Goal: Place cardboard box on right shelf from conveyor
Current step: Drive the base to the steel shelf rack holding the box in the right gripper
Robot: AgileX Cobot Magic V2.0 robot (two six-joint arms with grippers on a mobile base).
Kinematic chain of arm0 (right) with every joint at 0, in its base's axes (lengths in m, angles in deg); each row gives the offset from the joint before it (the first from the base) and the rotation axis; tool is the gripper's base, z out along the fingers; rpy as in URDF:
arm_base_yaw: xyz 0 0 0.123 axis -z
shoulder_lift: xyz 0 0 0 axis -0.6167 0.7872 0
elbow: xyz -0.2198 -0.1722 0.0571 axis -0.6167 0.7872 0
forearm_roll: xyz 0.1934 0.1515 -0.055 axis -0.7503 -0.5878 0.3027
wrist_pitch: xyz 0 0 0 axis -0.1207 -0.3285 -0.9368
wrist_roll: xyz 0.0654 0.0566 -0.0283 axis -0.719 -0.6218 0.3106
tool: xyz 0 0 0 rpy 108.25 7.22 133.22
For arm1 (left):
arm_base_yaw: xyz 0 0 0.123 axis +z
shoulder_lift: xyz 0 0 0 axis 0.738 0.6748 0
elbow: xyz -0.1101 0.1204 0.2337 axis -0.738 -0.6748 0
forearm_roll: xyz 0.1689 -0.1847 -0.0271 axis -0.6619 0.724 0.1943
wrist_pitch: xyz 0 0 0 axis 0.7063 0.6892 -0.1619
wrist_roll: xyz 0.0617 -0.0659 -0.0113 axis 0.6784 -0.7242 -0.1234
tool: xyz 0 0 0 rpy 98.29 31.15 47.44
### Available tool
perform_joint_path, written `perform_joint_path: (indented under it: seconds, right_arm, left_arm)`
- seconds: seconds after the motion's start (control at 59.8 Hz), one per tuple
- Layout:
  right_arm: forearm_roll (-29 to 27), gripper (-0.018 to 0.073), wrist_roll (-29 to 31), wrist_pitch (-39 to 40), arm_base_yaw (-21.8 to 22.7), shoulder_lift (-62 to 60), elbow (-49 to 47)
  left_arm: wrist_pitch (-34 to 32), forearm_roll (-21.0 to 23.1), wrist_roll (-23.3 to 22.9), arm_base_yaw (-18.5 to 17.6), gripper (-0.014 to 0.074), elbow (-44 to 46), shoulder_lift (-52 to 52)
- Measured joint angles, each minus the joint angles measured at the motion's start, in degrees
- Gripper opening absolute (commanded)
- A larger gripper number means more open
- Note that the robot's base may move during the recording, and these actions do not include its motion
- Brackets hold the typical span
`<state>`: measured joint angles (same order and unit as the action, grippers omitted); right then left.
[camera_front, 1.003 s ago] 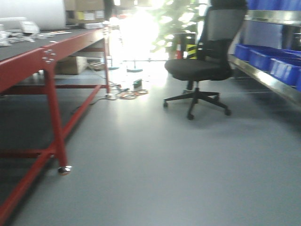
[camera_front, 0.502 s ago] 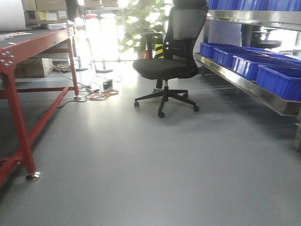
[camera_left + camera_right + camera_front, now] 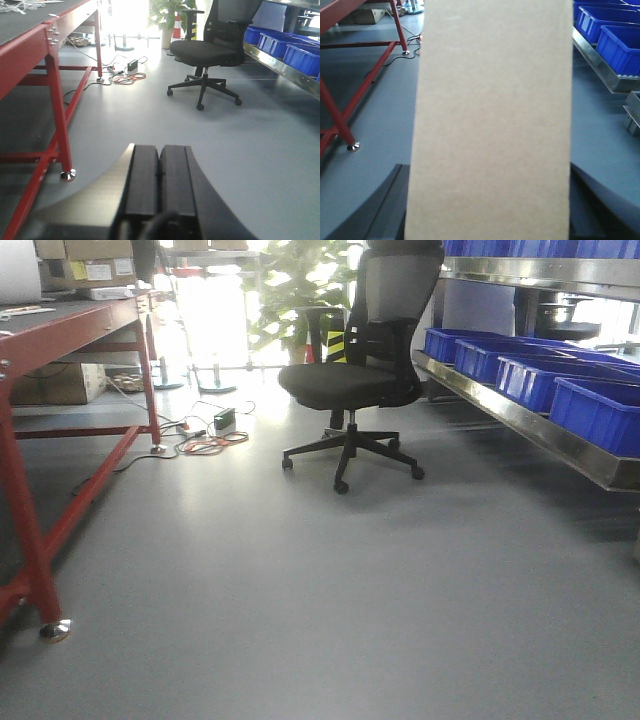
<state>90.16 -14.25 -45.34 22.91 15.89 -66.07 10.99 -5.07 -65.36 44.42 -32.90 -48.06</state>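
Left fingers (image 3: 145, 170) are pressed together, holding nothing. Right fingers (image 3: 597, 212) flank the cardboard box (image 3: 490, 125) on both sides (it fills that view), gripping it above the floor (image 3: 380, 115), well apart from the right shelf (image 3: 520, 425).

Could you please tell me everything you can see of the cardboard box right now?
The cardboard box fills the middle of the right wrist view: a plain tan, unmarked, matte face, upright, tall and narrow, cut off by the frame at top and bottom. The right end effector appears to grip it, its dark fingers flanking the lower sides. No other view shows it.
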Motion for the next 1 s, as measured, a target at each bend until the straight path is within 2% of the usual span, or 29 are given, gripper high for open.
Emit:
perform_joint_path:
  seconds: [1.003]
  right_arm:
    - [0.00, 0.0285, 0.00, -0.10, 0.00, 0.00, 0.00]
  left_arm:
    - [0.00, 0.00, 0.00, 0.00, -0.0116, 0.00, 0.00]
